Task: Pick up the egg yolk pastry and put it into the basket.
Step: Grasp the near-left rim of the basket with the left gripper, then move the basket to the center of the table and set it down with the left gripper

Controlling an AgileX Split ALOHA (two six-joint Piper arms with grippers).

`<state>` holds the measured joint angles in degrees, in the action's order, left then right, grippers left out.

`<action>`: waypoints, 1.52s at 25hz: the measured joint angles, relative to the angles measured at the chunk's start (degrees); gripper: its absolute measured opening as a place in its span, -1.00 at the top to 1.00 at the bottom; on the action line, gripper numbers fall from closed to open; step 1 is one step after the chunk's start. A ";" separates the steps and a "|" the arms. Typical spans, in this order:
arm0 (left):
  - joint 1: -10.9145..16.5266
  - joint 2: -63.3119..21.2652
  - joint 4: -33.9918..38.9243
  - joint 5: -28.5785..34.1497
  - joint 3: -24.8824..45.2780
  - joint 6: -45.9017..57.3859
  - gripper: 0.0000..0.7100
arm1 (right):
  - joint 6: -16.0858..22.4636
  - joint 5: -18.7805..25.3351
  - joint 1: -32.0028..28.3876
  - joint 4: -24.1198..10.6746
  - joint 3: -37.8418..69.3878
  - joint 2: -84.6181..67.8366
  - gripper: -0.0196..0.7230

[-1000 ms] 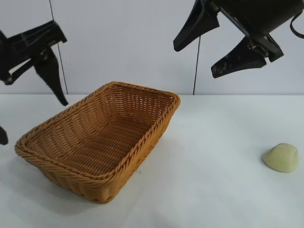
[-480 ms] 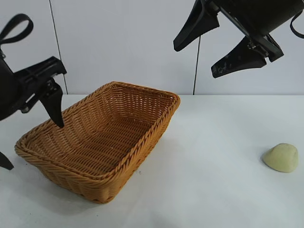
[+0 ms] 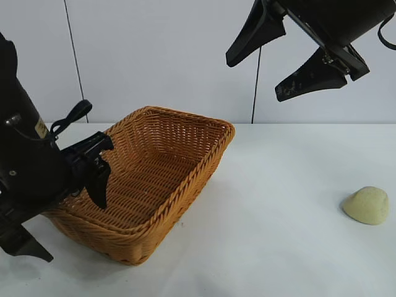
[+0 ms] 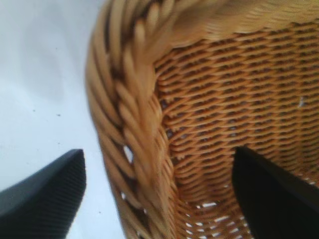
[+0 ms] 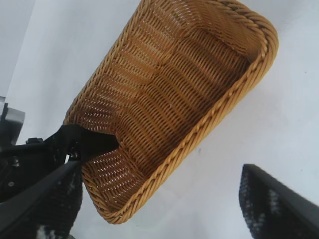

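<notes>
White table holds one basket [image 3: 162, 179], one egg yolk pastry [image 3: 367, 205]; both claws gape apart.

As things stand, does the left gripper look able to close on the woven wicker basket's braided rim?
Probably yes. The open left gripper straddles the rim of the orange-brown wicker basket at its near left corner, one finger inside, one outside over the white table. Only the rim sits between them.

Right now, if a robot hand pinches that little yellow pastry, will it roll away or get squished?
The egg yolk pastry sits flat side down on the table, so it probably won't roll. Its matte dome looks soft and crumbly, so a hard pinch might dent it. It seems light for its size.
</notes>
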<state>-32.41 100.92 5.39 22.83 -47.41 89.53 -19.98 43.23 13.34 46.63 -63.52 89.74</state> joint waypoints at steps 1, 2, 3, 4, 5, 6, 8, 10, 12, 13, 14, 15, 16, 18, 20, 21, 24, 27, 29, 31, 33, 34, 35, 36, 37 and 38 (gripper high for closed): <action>0.00 0.16 0.00 -0.12 0.00 0.00 -0.64 | 0.00 0.00 0.00 0.00 0.00 0.00 -0.71; 0.00 0.16 0.00 -0.34 0.01 0.00 -0.64 | 0.00 0.00 0.00 0.00 0.00 0.00 -0.71; 0.00 0.16 0.00 -0.59 0.01 0.00 -0.64 | 0.00 0.00 0.00 0.00 0.00 0.00 -0.71; 0.00 0.16 0.00 -0.80 0.01 0.00 -0.64 | 0.00 0.00 0.00 0.00 0.00 0.00 -0.71; 0.00 0.16 0.00 -0.98 0.01 0.00 -0.64 | 0.00 0.00 0.00 0.00 0.00 0.00 -0.71; 0.00 0.16 0.00 -1.04 0.01 0.04 -0.61 | 0.00 0.05 0.00 0.00 0.00 0.00 -0.71; 0.00 0.16 0.00 -1.04 0.01 0.04 -0.42 | 0.00 0.05 0.00 0.00 0.00 0.00 -0.71; 0.00 0.16 0.00 -1.04 0.01 0.04 -0.07 | 0.00 0.05 0.00 0.00 0.00 0.00 -0.71; 0.00 0.16 -0.02 -0.88 0.06 0.04 0.38 | 0.00 0.05 0.00 0.00 0.00 0.00 -0.71; 0.00 0.16 -0.20 -0.82 0.06 0.37 0.55 | 0.00 0.05 0.00 0.00 0.00 0.00 -0.71; 0.08 0.16 -0.73 -1.26 0.06 1.12 0.67 | 0.00 0.05 0.00 0.00 0.00 0.00 -0.71; 0.09 0.16 -0.61 -1.68 0.00 1.12 0.75 | 0.00 0.05 0.00 0.00 0.00 0.00 -0.71; 0.09 0.16 -0.31 -1.85 0.00 0.31 0.77 | 0.00 0.05 0.00 0.00 0.00 0.00 -0.71; 0.00 0.16 -0.60 -1.67 0.00 0.24 0.77 | 0.00 0.05 0.00 0.00 0.00 0.00 -0.71; 0.50 -0.02 -0.87 -1.57 0.00 -0.35 0.77 | 0.00 0.05 0.00 0.00 0.00 0.00 -0.71; 1.05 -0.43 -1.57 -1.43 0.00 -0.93 0.77 | 0.00 0.05 0.00 0.00 0.00 0.00 -0.71; 4.28 -2.51 -4.88 -0.36 -0.12 -4.79 0.77 | 0.00 0.05 0.00 0.00 0.00 0.00 -0.71; 8.65 -3.06 -9.98 4.27 -2.50 -15.06 0.77 | 0.00 0.11 0.00 -0.05 0.00 0.00 -0.71; 10.97 -2.79 -14.51 7.05 -5.31 -24.14 0.77 | 0.00 0.11 0.00 -0.54 0.00 0.00 -0.71; 12.82 -2.00 -18.58 9.63 -8.30 -34.40 0.77 | 0.00 0.11 0.00 -0.88 0.00 0.00 -0.71; 14.09 -0.45 -22.23 11.54 -12.08 -42.80 0.77 | 0.00 0.11 0.00 -0.88 0.00 0.00 -0.71; 14.68 0.69 -23.34 12.83 -13.78 -46.72 0.77 | 0.00 0.11 0.00 -0.88 0.00 0.00 -0.71; 15.18 1.73 -24.44 14.25 -15.90 -49.63 0.77 | 0.00 0.11 0.00 -0.88 0.00 0.00 -0.71; 15.51 3.10 -25.25 16.11 -18.03 -52.84 0.77 | 0.00 0.16 0.00 -0.91 0.00 0.00 -0.71; 15.67 4.49 -25.47 17.94 -20.17 -55.98 0.77 | 0.00 0.16 0.00 -0.95 0.00 0.00 -0.71; 15.68 5.87 -25.69 19.67 -21.97 -59.05 0.77 | 0.00 0.16 0.00 -1.02 0.00 0.00 -0.71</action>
<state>-16.74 106.79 -20.30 42.49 -69.38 30.48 -19.98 43.39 13.34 45.61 -63.52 89.74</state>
